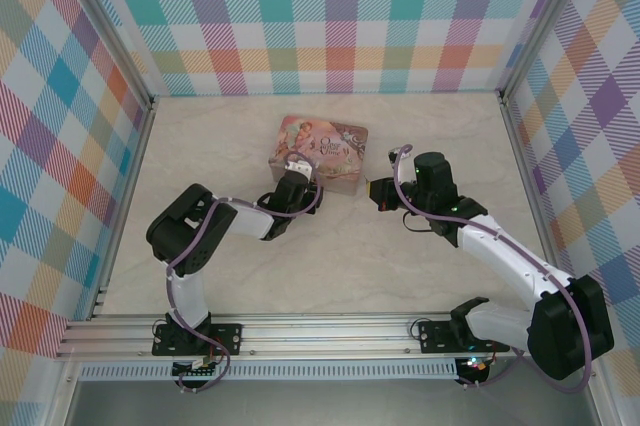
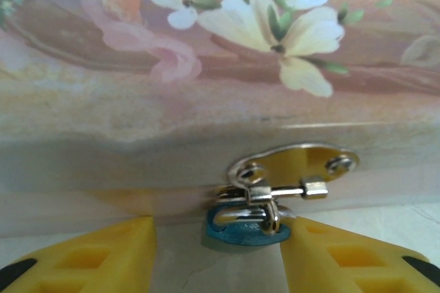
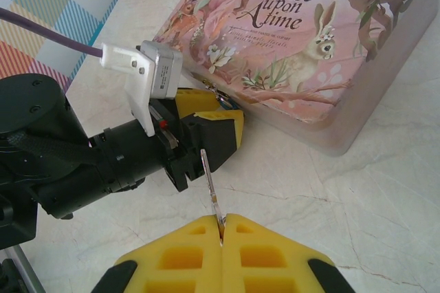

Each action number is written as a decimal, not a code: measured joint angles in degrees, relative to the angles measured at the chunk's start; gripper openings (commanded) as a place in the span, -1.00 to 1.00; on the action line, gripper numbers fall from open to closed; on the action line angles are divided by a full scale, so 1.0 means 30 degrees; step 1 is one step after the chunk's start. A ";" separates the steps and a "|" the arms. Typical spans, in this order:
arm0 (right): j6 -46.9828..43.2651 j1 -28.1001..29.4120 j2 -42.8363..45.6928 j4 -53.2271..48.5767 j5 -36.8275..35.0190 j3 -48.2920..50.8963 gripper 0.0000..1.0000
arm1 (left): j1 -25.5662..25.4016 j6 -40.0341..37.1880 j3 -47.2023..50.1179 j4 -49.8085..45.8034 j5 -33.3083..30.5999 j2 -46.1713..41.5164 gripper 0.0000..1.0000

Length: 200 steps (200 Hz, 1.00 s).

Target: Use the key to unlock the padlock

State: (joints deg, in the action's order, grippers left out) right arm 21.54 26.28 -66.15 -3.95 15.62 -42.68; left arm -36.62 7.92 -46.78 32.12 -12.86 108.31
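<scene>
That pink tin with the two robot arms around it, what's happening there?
Two robot arms are working on a tiny blue padlock hanging from the clasp on the front of the pink tin. The left gripper is open, with a finger on either side of the padlock. The right gripper is pinching a small grey key, pointed toward the lock, but it has not reached it yet.

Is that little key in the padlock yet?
Out. The key is pinched in the right hand, short of the padlock, which hangs from the clasp on the tin.
</scene>
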 measured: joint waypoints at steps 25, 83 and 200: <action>0.0007 0.0000 0.0000 -0.0007 0.0000 0.0000 -0.87 | 0.0000 0.0015 -0.0015 0.0000 -0.0117 0.0044 -0.06; 0.0007 0.0000 0.0000 -0.0007 0.0000 0.0000 -0.87 | 0.0000 0.0044 -0.0087 -0.0015 -0.0109 0.0044 -0.28; 0.0000 0.0000 -0.0058 0.0299 -0.0007 0.1144 -0.87 | -0.0015 0.1370 -0.0109 -0.2521 0.0619 -0.1399 -0.56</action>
State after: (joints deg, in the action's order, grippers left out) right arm 21.54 26.28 -66.32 -3.05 15.59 -39.24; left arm -36.67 12.03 -47.11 24.56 -11.00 104.12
